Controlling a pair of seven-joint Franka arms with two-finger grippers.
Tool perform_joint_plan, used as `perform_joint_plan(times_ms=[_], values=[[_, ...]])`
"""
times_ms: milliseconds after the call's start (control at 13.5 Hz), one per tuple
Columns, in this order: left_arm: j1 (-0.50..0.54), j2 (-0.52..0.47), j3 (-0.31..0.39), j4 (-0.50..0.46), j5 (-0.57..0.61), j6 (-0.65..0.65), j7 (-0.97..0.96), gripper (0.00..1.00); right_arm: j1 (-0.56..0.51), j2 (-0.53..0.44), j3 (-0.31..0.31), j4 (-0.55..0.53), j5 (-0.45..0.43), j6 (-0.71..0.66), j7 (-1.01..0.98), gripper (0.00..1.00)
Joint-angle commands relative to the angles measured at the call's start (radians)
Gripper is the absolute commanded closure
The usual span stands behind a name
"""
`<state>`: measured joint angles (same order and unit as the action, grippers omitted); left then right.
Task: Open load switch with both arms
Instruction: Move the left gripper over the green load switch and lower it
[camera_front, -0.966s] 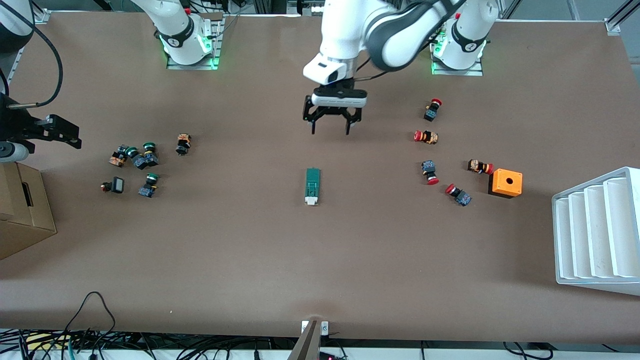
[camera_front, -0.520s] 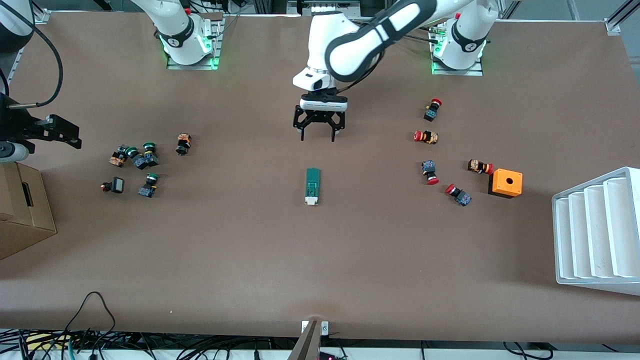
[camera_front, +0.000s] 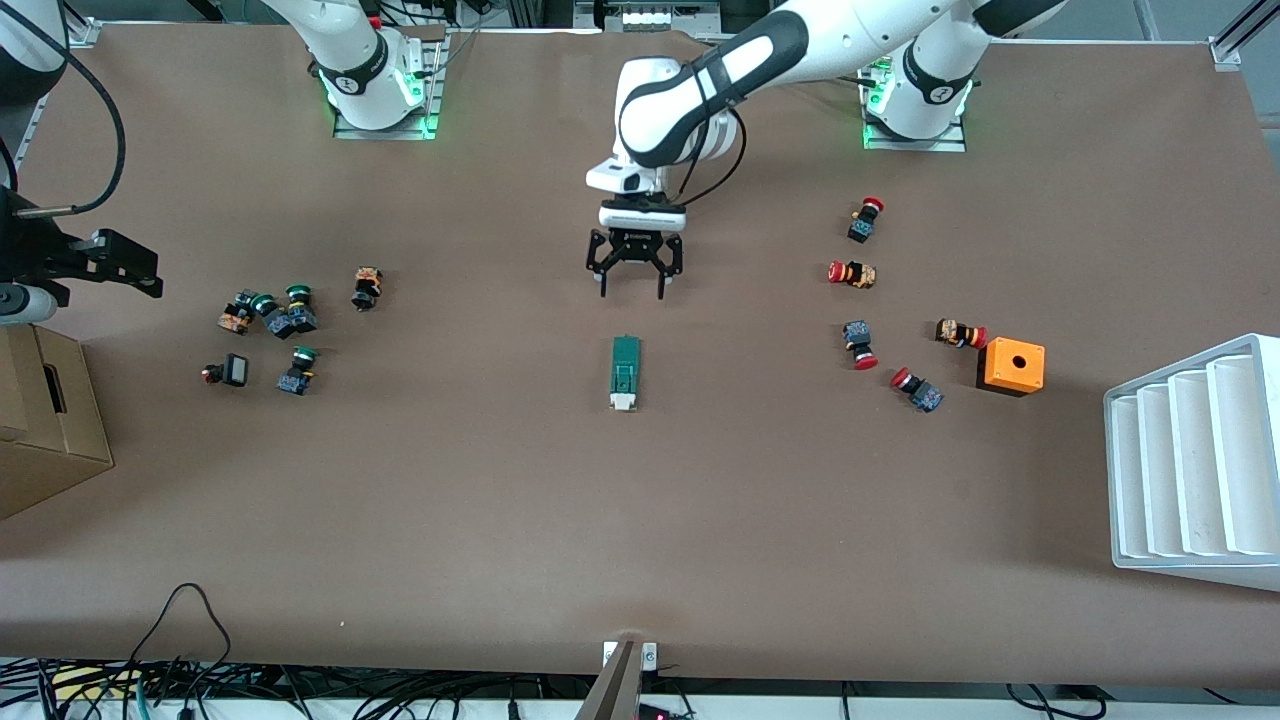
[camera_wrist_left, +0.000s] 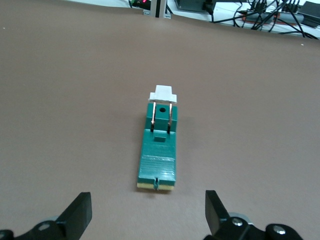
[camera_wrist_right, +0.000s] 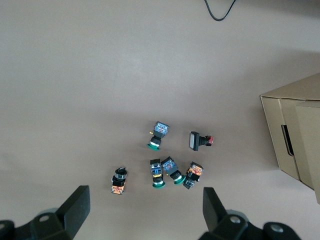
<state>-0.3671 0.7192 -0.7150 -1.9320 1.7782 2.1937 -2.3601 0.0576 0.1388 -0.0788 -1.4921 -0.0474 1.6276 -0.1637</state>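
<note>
Lowering since a moment ago, the left gripper (camera_front: 632, 292) now hangs with jaws spread wide over the bare surface (camera_front: 640, 520), short of the load switch (camera_front: 625, 373), which lies flat mid-table, white end toward the front camera. Its wrist view shows two copper prongs on the load switch (camera_wrist_left: 158, 147). The right gripper (camera_wrist_right: 142, 212), jaws wide too, waits above the green-capped push buttons (camera_wrist_right: 165, 160) beside the cardboard box (camera_wrist_right: 295, 135). Red-capped buttons (camera_front: 860, 272), an orange cube (camera_front: 1012, 366) and a white slotted tray (camera_front: 1195, 460), nothing in its slots, sit at the left arm's end.
</note>
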Motion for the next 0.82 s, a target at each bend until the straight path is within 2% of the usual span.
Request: perform_joint_plan(times_ms=[0, 149, 372, 743], values=[[-0.079, 0.063, 0.078, 0.089, 0.058, -0.009, -0.057, 0.00, -0.005, 0.001, -0.005, 0.010, 0.001, -0.017, -0.013, 0.00], [-0.120, 0.107, 0.121, 0.154, 0.059, -0.008, -0.059, 0.00, -0.004, -0.002, -0.010, 0.010, 0.009, -0.037, 0.013, 0.00], [-0.196, 0.144, 0.212, 0.202, 0.081, -0.006, -0.064, 0.00, -0.007, 0.002, -0.010, 0.010, 0.012, -0.028, 0.099, 0.00], [-0.199, 0.172, 0.232, 0.203, 0.141, -0.008, -0.099, 0.00, 0.001, 0.088, -0.001, 0.016, 0.012, 0.007, 0.105, 0.00]])
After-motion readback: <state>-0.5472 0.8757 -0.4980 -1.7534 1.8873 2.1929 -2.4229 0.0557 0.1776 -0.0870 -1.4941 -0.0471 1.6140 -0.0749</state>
